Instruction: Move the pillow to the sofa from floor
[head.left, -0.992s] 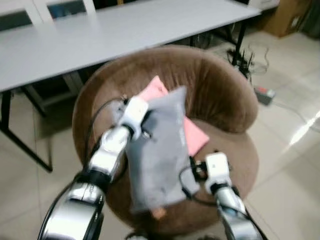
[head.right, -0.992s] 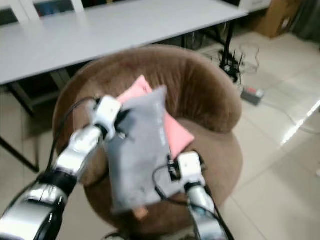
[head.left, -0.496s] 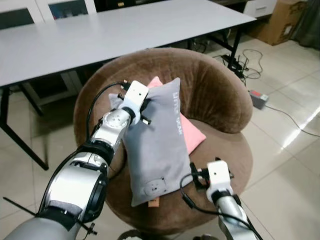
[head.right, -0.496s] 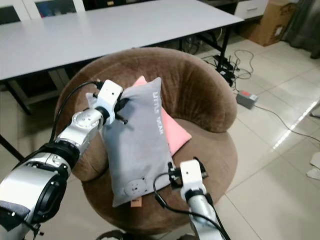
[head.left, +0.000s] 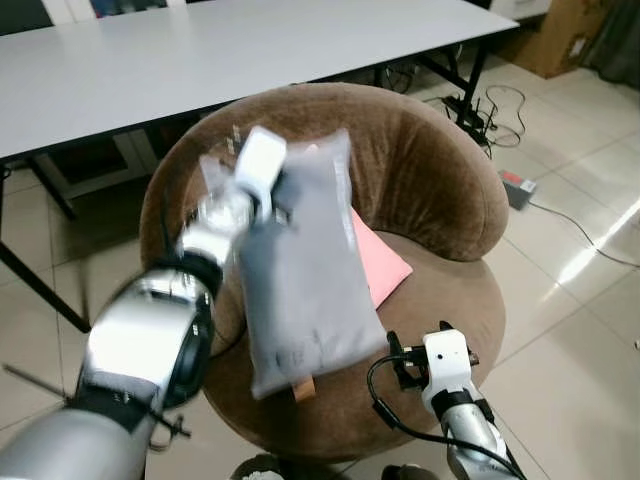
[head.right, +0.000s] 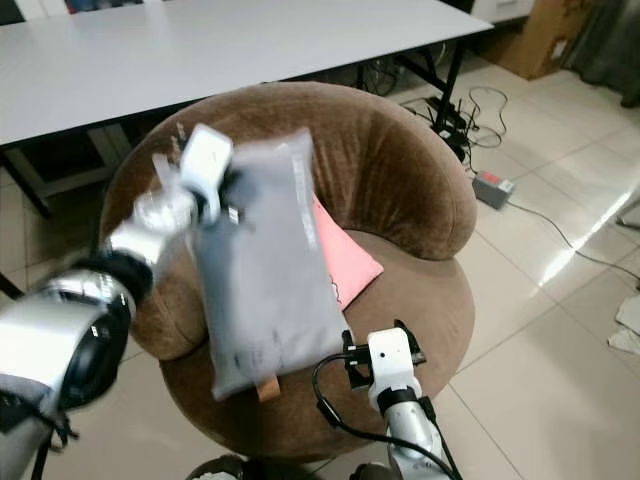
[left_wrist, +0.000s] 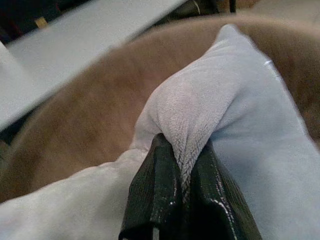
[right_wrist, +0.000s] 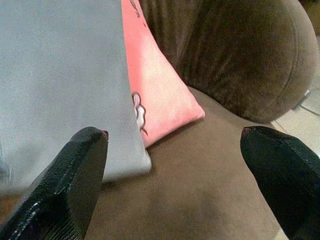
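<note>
The left gripper (left_wrist: 182, 200) is clenched on a bunched corner of the grey pillow (head.left: 300, 270), with the fabric pinched between both fingers (left_wrist: 155, 200). It holds that corner high against the sofa (head.left: 430, 190) backrest, at the sofa's left side. The pillow hangs down from this corner across the seat. Its lower edge reaches the seat's front rim, and a small tan tag (head.left: 303, 388) dangles there.

Compared with half a second ago, the left arm and the pillow's upper end are motion-blurred. The upper end now sits higher and further back on the backrest, and the pillow hangs steeper. The right gripper (right_wrist: 170, 170) has drawn clear: its fingers are spread wide and empty, low at the sofa's front rim, just beside the pillow's lower corner.

A pink cushion (head.left: 378, 262) lies on the seat, partly under the grey pillow. A white desk (head.left: 200, 50) stands behind the sofa.

Judgement: the pillow is off the floor and over the sofa, so the transfer is nearly complete. Only the left gripper carries it. The remaining step is to lower the corner and release it, so that the pillow settles on the seat rather than sliding off the front rim.
</note>
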